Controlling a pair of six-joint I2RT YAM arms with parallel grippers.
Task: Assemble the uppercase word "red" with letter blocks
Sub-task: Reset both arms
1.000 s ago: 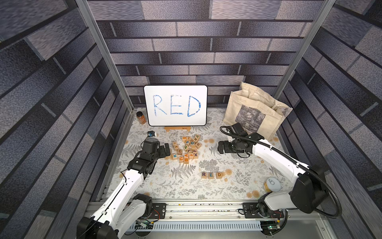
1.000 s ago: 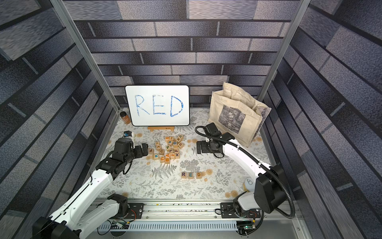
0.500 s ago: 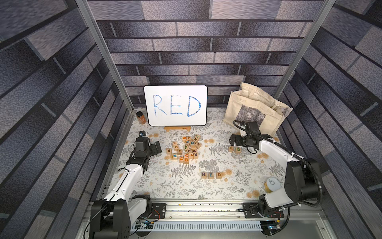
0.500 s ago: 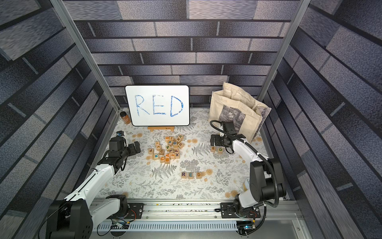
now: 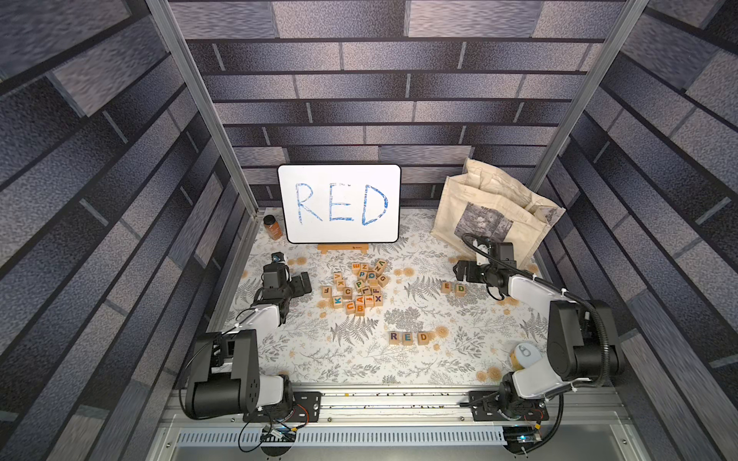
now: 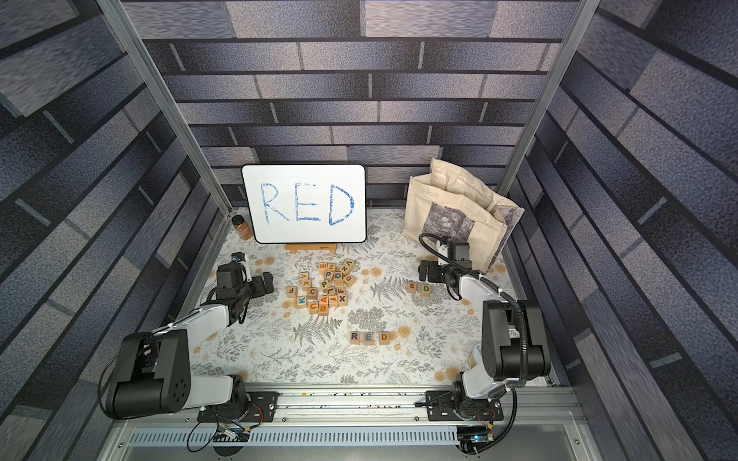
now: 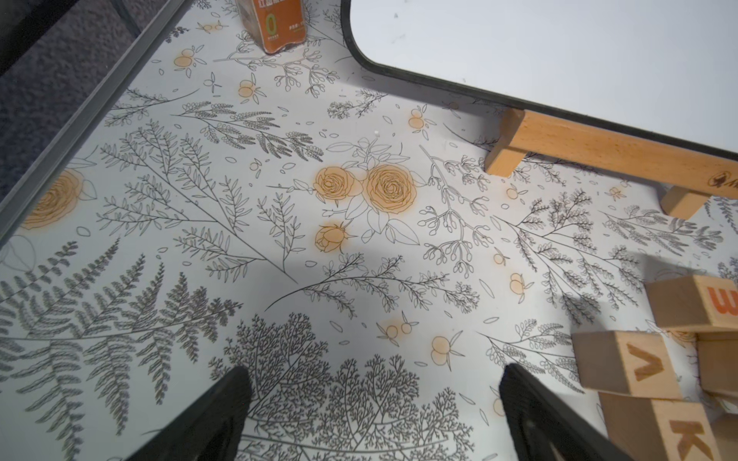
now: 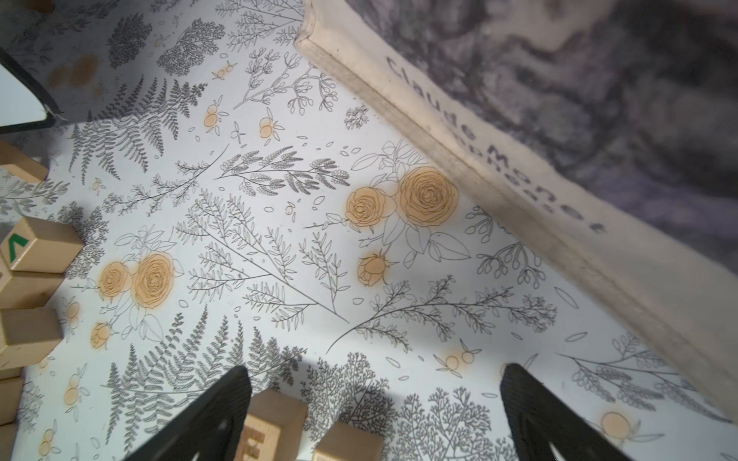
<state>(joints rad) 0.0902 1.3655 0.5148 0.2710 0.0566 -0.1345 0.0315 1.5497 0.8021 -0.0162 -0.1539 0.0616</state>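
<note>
Three letter blocks stand in a row near the table's front centre, in both top views: dark-purple R (image 5: 394,337) (image 6: 354,337), teal-green E (image 5: 407,338) (image 6: 368,338) and orange D (image 5: 423,338) (image 6: 383,338). No gripper is near them. My left gripper (image 5: 305,282) (image 7: 373,395) hovers open over bare cloth, left of the block pile. At the back right my right gripper (image 5: 459,271) (image 8: 373,395) is open too. An orange-lettered E cube (image 8: 271,431) and a second cube (image 8: 345,443) lie loose on the cloth below it.
A pile of other letter cubes (image 5: 359,287) lies mid-table. An orange-lettered E (image 5: 446,286) and a green-lettered D (image 5: 460,289) sit right of it. At the back stand the whiteboard (image 5: 339,203), a brown bottle (image 5: 272,226) and a tote bag (image 5: 491,215). A white cup (image 5: 525,353) stands by the right arm's base.
Both arms have folded back toward their bases. The right gripper has drawn away to the right, uncovering the E and D cubes. The left gripper has slid left, away from the pile.
</note>
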